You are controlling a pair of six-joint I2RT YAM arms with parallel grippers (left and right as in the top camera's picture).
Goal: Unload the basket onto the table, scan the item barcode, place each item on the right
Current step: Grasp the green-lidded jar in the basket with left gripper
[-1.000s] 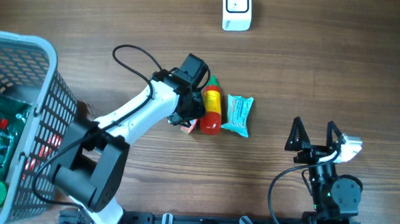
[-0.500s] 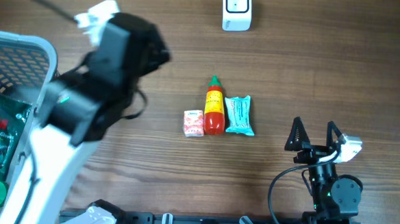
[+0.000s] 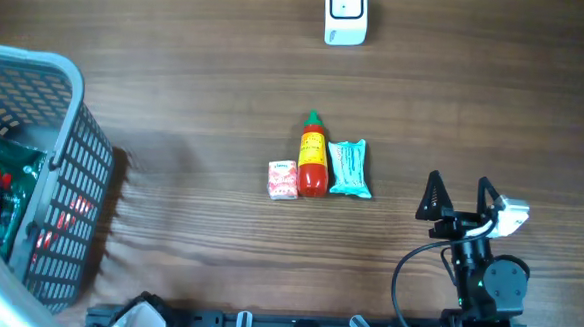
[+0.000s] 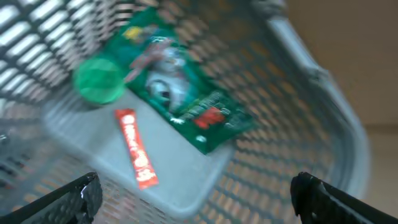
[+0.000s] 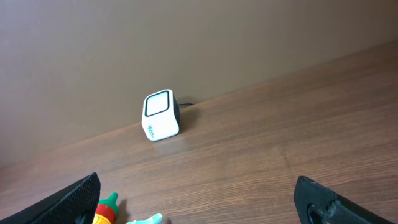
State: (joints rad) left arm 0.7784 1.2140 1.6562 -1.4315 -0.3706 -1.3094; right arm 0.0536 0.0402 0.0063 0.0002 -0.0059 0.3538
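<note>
Note that the left arm has swung away from the middle of the surface (image 3: 196,78) since the earlier frame. The left hand (image 4: 196,182) now hangs over the basket (image 3: 67,162), fingers spread wide and holding nothing. Below it, blurred, lie a green packet (image 4: 180,99), a green lid (image 4: 98,81) and a red bar (image 4: 135,148). The box (image 3: 283,179), bottle (image 3: 312,160) and teal packet (image 3: 350,169) stay side by side mid-surface, with bare wood all round. The scanner (image 3: 345,14) stands at the far edge. The right hand (image 3: 459,182) sits near the front edge, fingers spread wide, empty.
</note>
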